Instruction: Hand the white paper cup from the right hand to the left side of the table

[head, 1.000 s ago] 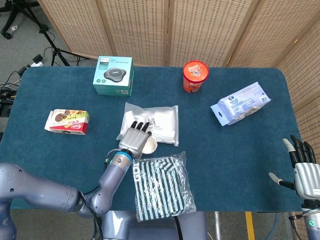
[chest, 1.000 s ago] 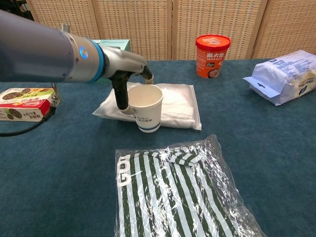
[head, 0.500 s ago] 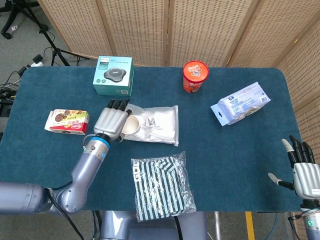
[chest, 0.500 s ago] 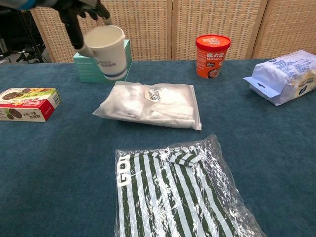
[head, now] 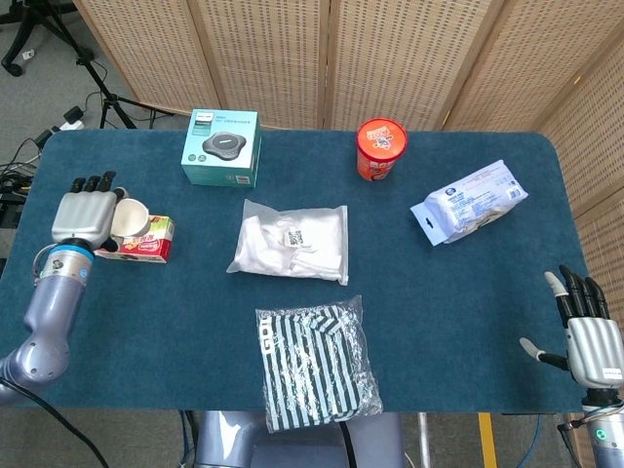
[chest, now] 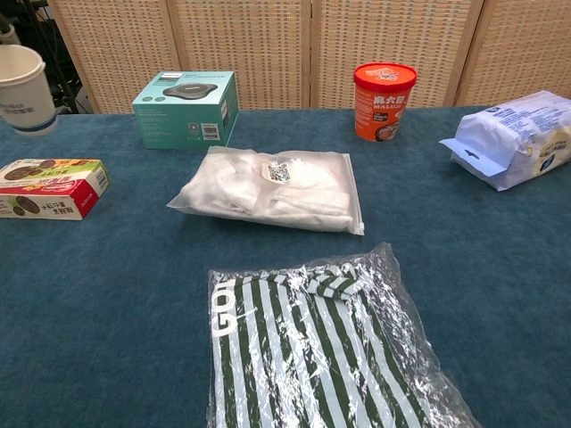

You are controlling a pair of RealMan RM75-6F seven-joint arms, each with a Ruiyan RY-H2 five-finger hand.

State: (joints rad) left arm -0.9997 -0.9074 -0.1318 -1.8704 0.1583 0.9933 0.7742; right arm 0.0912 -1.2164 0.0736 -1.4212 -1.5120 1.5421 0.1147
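Observation:
My left hand (head: 85,216) holds the white paper cup (head: 128,219) in the air over the table's left side, above the red and white snack box (head: 142,240). In the chest view the white paper cup (chest: 21,87) shows at the far left edge, upright, with only a bit of the hand beside it. My right hand (head: 587,333) hangs beyond the table's right front corner, fingers spread, holding nothing.
A teal box (head: 222,147) and a red tub (head: 380,148) stand at the back. A white pouch (head: 468,202) lies at the right. A clear bag of white goods (head: 293,240) lies mid-table, and a striped package (head: 315,363) overhangs the front edge.
My left hand has carried the cup from the table's middle up and far to the left, over the snack box. The right hand has barely moved.

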